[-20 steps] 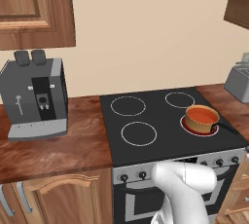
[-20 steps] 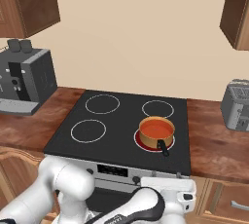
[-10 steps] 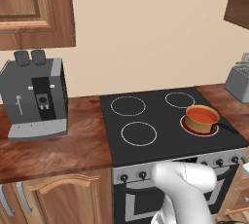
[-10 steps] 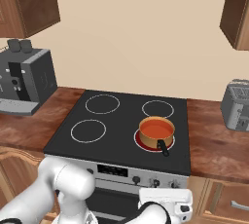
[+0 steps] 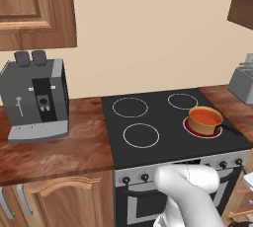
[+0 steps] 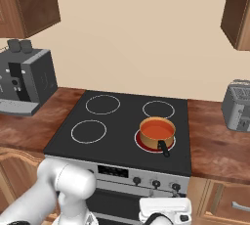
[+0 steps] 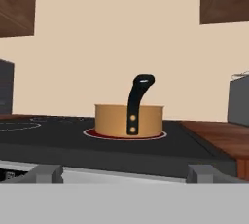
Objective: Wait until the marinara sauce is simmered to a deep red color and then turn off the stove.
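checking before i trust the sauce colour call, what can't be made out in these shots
- Hand view: the smooth orange-red marinara sauce is hidden by the wall of the small copper-tan saucepan.
- Base views: the small black knobs on the black glass stove are too small to read their settings.
- Right base view: the grey toaster is cut off by the right edge.
- Hand view: the tool shows only its fingertips.

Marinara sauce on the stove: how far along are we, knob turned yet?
Done: the saucepan sits on the glowing front-right burner. In hand: the marinara sauce looks orange-red, not yet deep red, so waiting fits. Left: turning off the stove; the gripper hangs low before its front panel, touching no knob.
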Controlling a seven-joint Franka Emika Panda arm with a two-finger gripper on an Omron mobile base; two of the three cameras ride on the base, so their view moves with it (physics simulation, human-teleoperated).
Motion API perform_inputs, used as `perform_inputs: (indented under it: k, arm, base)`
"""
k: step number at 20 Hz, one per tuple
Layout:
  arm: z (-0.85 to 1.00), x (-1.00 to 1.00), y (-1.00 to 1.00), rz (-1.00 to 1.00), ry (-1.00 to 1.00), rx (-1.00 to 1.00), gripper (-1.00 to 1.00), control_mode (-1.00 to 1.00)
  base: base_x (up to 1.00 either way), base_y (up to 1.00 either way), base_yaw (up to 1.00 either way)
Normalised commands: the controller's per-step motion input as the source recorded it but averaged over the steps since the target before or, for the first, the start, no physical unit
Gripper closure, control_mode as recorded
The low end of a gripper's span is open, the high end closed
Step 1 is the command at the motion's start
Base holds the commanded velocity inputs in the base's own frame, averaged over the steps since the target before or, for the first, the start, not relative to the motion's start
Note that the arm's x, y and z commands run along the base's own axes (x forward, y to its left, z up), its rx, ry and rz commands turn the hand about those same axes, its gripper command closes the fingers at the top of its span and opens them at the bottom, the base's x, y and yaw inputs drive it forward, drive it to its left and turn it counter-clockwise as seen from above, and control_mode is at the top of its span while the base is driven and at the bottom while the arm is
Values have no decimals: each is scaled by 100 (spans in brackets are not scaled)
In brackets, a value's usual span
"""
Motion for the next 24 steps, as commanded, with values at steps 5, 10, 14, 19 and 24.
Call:
perform_inputs:
  k: [5, 10, 14, 19, 24]
  arm:
    - [-28, 0, -8, 1, -3, 0, -100, -100]
    - [-29, 0, -17, 1, -5, 0, -100, -100]
    - [-26, 0, -20, 0, -5, 0, -100, -100]
    - [-19, 4, -29, 0, -2, 0, -100, -100]
    - [-11, 16, -21, 0, 0, 0, -100, -100]
  base:
    - [0, 0, 0]
    - [0, 0, 0]
    - [0, 0, 0]
    - [0, 0, 0]
    - [0, 0, 0]
